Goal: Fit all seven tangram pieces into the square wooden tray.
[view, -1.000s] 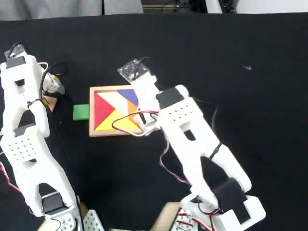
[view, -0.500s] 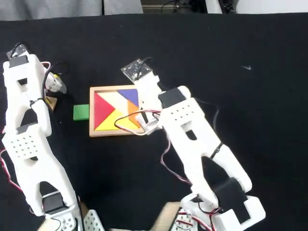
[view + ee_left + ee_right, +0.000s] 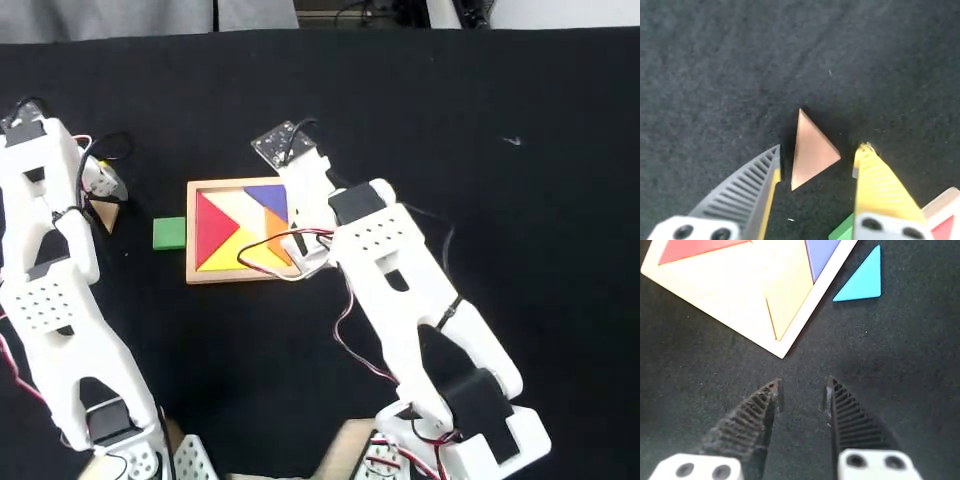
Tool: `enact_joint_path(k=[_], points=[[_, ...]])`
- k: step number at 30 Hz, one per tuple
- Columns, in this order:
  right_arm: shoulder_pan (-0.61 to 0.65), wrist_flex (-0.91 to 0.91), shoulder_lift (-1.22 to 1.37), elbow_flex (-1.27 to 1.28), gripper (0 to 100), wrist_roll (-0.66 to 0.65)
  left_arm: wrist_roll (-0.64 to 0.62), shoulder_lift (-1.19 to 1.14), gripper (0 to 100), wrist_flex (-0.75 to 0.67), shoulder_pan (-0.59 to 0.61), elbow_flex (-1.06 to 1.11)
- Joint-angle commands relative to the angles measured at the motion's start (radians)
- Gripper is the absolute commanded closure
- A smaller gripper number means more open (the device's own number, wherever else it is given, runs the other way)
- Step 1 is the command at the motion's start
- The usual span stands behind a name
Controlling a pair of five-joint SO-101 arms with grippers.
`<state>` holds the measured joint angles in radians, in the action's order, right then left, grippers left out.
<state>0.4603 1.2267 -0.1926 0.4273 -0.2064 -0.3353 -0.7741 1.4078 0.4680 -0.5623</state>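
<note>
The square wooden tray (image 3: 238, 277) lies mid-table holding a red triangle (image 3: 209, 232), a yellow triangle (image 3: 240, 252), a blue piece (image 3: 268, 197) and an orange piece (image 3: 275, 226). A tan triangle (image 3: 810, 150) lies flat on the cloth left of the tray, between the fingers of my open left gripper (image 3: 820, 148), untouched as far as I can see. A green piece (image 3: 168, 233) sits against the tray's left side. My right gripper (image 3: 802, 385) hangs open over bare cloth just off a tray corner (image 3: 782, 351). A light blue triangle (image 3: 862, 280) lies outside the tray beside that edge.
Black cloth covers the whole table (image 3: 520, 200), with wide free room to the right and behind the tray. The right arm (image 3: 400, 280) leans over the tray's right edge. Arm bases stand at the front edge.
The left arm has shifted slightly leftward over the tan triangle. The right arm moved a little to the right a second ago and has since kept still.
</note>
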Motion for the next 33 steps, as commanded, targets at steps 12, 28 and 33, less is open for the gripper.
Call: enact_joint_path(k=[12, 28, 33], points=[[-0.011, -0.021, -0.038, -0.004, 85.8, 0.006, -0.011, 0.054, 76, 0.138, -0.030, -0.154], [-0.009, -0.023, -0.039, 0.018, 85.8, 0.006, -0.048, 0.048, 77, 0.006, -0.045, -0.018], [-0.009, -0.023, -0.041, 0.021, 85.8, 0.006, -0.048, 0.048, 77, -0.041, -0.044, 0.030]])
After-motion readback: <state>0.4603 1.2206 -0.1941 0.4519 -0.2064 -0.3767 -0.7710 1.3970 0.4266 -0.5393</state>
